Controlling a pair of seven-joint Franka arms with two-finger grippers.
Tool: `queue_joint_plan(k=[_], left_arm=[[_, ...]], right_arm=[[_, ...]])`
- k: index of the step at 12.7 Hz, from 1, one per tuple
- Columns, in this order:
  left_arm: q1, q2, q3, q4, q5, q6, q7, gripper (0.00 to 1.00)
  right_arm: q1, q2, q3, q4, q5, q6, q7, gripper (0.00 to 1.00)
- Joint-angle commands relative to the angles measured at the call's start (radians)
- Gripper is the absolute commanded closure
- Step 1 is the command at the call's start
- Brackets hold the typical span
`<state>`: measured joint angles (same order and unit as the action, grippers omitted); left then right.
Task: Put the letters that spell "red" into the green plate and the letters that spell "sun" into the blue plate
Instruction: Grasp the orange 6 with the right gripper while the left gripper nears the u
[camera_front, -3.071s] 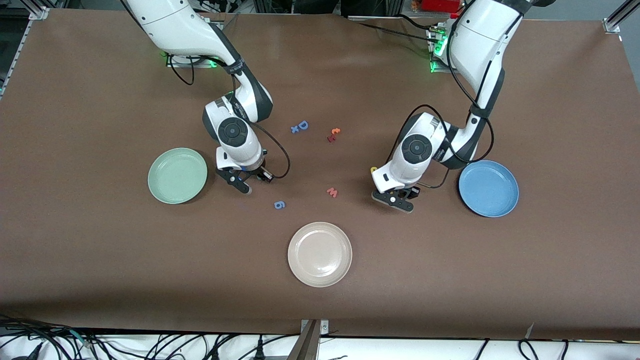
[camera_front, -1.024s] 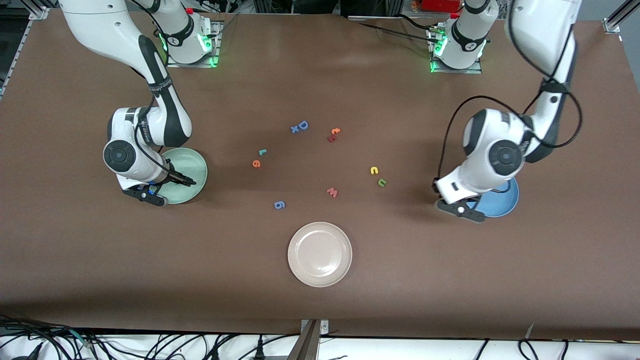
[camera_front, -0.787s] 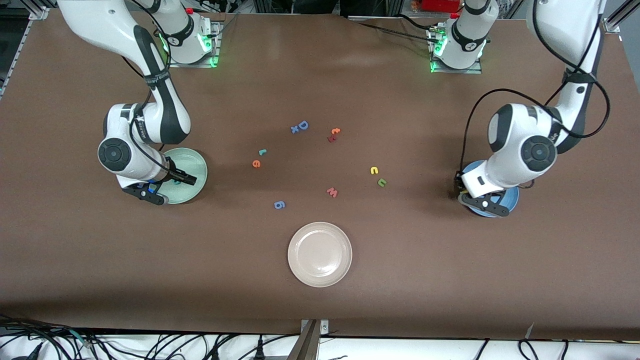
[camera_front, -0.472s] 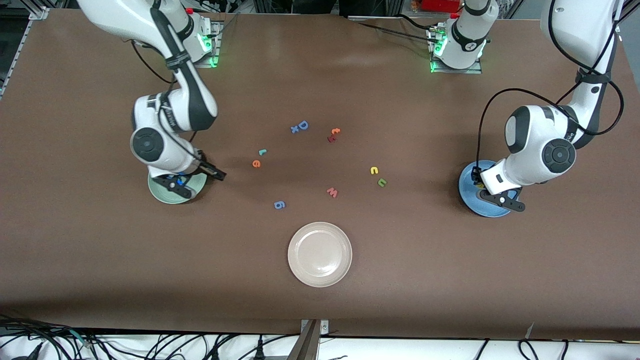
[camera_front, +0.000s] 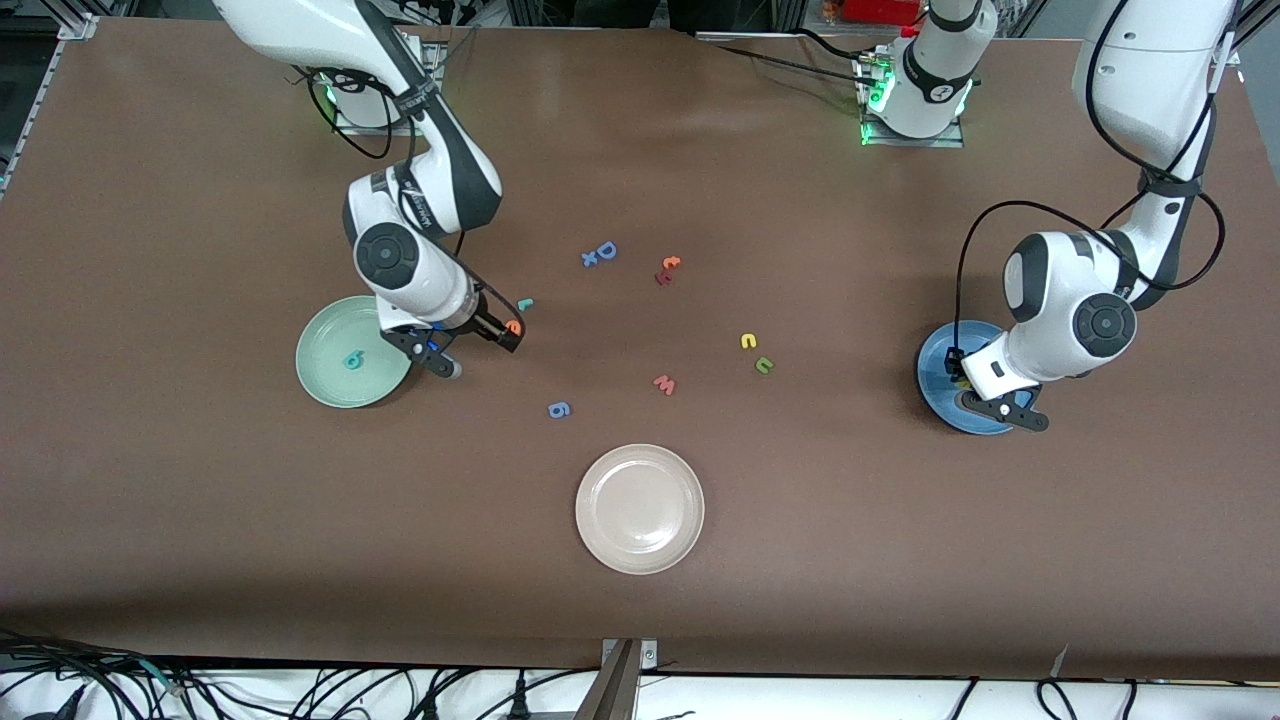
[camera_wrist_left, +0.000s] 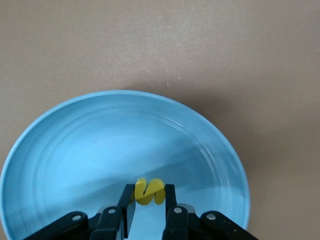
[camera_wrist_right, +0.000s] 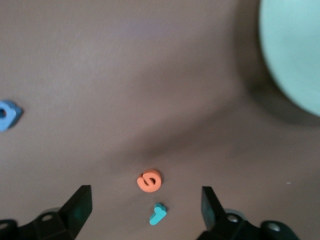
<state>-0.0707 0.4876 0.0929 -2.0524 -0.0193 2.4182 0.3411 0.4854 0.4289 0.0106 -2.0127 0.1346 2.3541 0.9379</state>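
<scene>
Item: right gripper (camera_wrist_right: 145, 207), fingers held wide apart and empty, carried over bare table just beside the green plate (camera_front: 322, 378), in which the teal "d" (camera_front: 352, 359) is already lodged
Relation governing the coming move: the orange "e" (camera_wrist_right: 149, 180) and the teal "r" (camera_wrist_right: 158, 214) are found between the spread fingers and just ahead of them, touching nothing, the "e" lying the farther out of the two; the right arm is judged far the nearer to both

Item: left gripper (camera_wrist_left: 149, 205), fingers closed on the yellow "s" (camera_wrist_left: 148, 191), poised low over the blue plate (camera_wrist_left: 60, 150), inside its rim

Item: yellow "n" (camera_front: 748, 341) and olive "u" (camera_front: 764, 365), on the table toward the middle, well apart from the left gripper
</scene>
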Motion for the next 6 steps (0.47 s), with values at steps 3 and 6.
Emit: queue_joint_plan(k=[3,6], left_arm=[[-0.02,-0.081,-0.001,0.012,0.022,-0.069,0.013,0.0],[-0.116,-0.135,-0.007,0.027,0.004,-0.105,-0.004,0.0]], right_arm=[[0.033,0.039,-0.005,-0.018,0.0,0.051,0.007,0.4],[0.041,0.062,-0.005,-0.02,-0.004,0.067,0.007,0.42]])
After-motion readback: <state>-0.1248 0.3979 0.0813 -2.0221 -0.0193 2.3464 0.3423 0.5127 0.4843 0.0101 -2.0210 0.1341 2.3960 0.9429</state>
